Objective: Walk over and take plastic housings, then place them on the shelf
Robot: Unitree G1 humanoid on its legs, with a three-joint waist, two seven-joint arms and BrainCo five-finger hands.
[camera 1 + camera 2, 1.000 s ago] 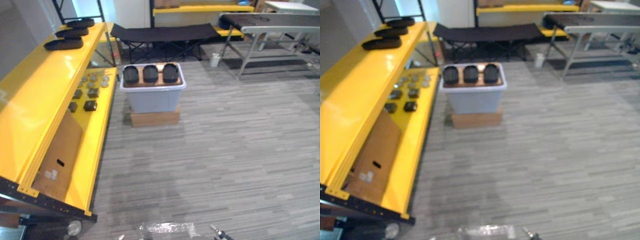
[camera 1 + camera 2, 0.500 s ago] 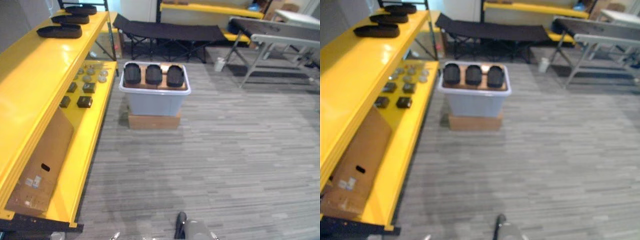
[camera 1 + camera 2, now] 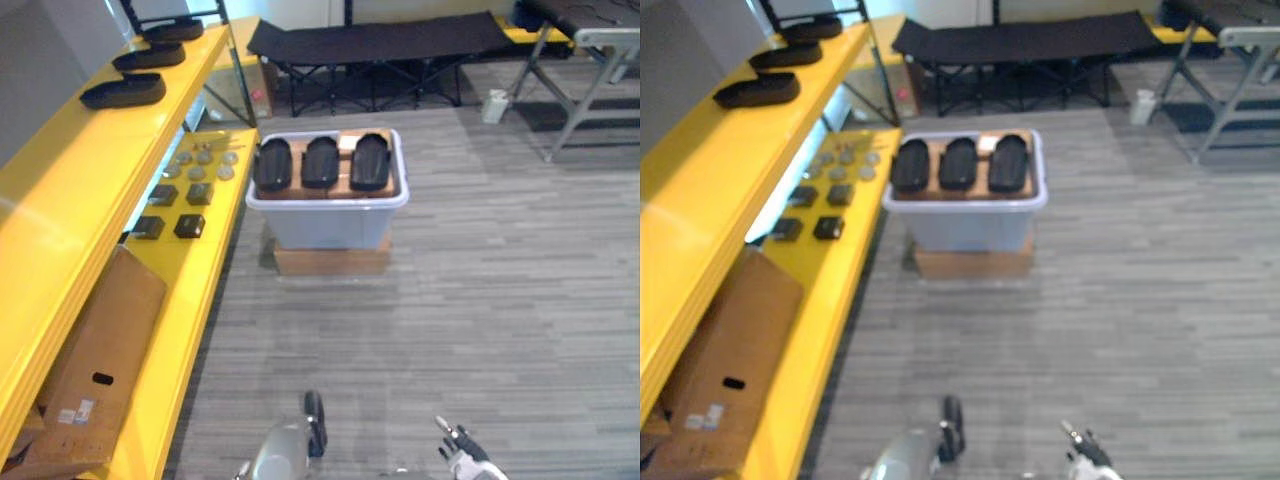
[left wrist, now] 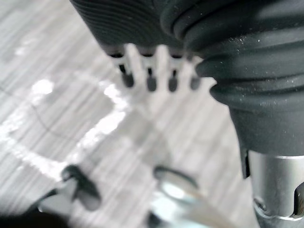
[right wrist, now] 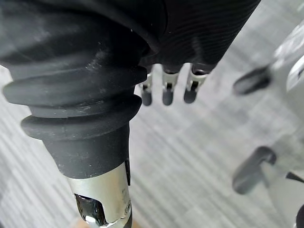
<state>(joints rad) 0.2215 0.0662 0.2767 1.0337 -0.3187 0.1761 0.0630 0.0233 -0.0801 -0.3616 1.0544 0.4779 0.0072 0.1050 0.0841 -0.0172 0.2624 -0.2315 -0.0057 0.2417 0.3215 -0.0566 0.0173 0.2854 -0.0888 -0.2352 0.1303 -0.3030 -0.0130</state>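
Note:
Three black plastic housings (image 3: 321,162) lie side by side on top of the cardboard boxes in a pale open bin (image 3: 326,205), which stands on a low cardboard box in the middle of the floor ahead. Three more housings (image 3: 124,92) lie in a row on the top board of the yellow shelf (image 3: 70,190) along the left. My left hand (image 4: 151,80) hangs over the floor with straight fingers and holds nothing. My right hand (image 5: 167,92) hangs the same way, fingers relaxed, nothing in it.
Small dark and grey parts (image 3: 170,210) and a flat cardboard box (image 3: 100,370) lie on the shelf's lower board. A black folding cot (image 3: 380,40) stands behind the bin, a grey metal table (image 3: 590,40) at the back right, a white bottle (image 3: 493,105) beside it.
The whole picture has shifted with the camera: the bin and shelf now show nearer and further right. The housings themselves have not moved.

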